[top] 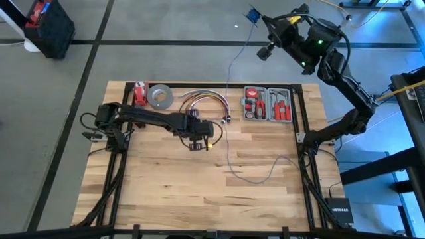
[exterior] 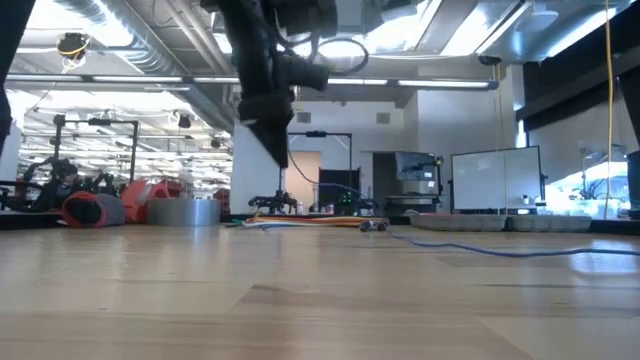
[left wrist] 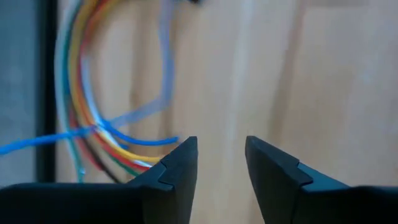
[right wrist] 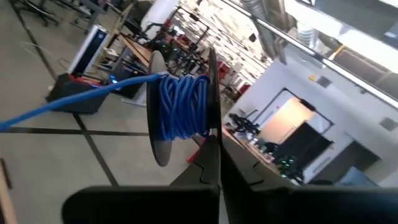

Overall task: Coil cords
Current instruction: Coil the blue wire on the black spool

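a wooden surface (top: pixel 166 179) seen from above, with two dark arms. the left tool (top: pixel 197 141) hangs low over the middle of the surface, fingers (left wrist: pixel 180 165) apart with nothing between them, just beside an arched bundle (top: pixel 202 99) of coloured cables. the right tool (top: pixel 260 26) is raised beyond the far edge of the surface, fingers together, clamped on a small spool (right wrist: pixel 180 115) wound with blue cord. the cord (top: pixel 229 99) runs from the spool down to the surface, past the bundle, and ends in a loose loop (top: pixel 262 174) toward the near right. a tool case (top: pixel 267 104), tape roll (top: pixel 159 97) and a red item (top: pixel 140 93) sit along the far edge.
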